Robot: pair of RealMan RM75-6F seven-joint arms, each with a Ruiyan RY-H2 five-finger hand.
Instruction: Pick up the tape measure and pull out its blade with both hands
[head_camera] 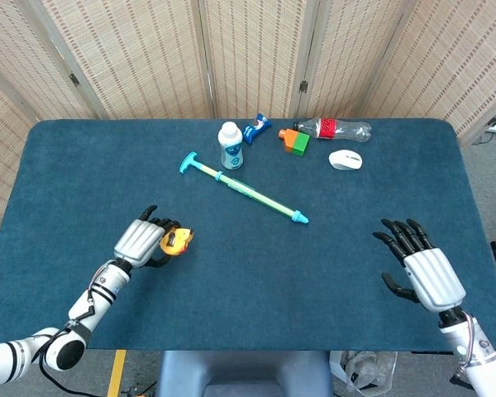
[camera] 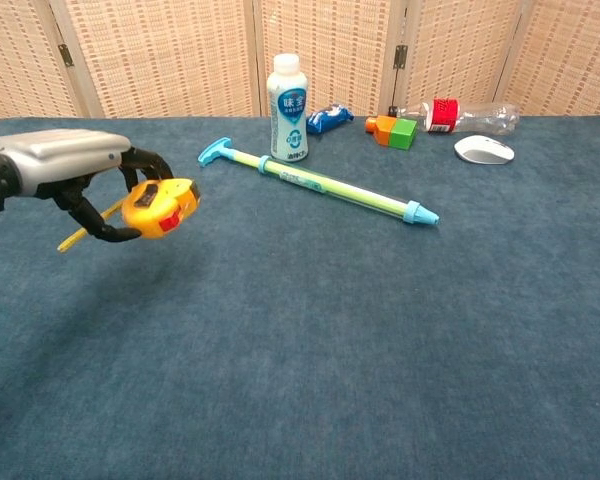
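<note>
1. Chest view shows the left robot hand (camera: 68,170) at the left edge, its dark fingers (camera: 92,222) curled round the yellow tape measure (camera: 160,207), which it holds up clear of the blue bench (camera: 310,340); a thin yellow strip hangs from the hand's underside.
2. From the head view, the same left robot hand (head_camera: 140,242) sits over the near-left part of the bench (head_camera: 83,182) with the tape measure (head_camera: 177,241) at its fingertips.
3. Right robot hand (head_camera: 422,269) hovers over the near-right part of the bench, fingers spread wide and holding nothing.
4. Further out, a long green-and-blue toy pump (camera: 320,184) lies slantwise across the middle.
5. Along the far edge stand a white milk bottle (camera: 288,95), a blue wrapper (camera: 329,118), orange and green blocks (camera: 392,130), a clear soda bottle (camera: 458,115) on its side and a white mouse (camera: 483,149).
</note>
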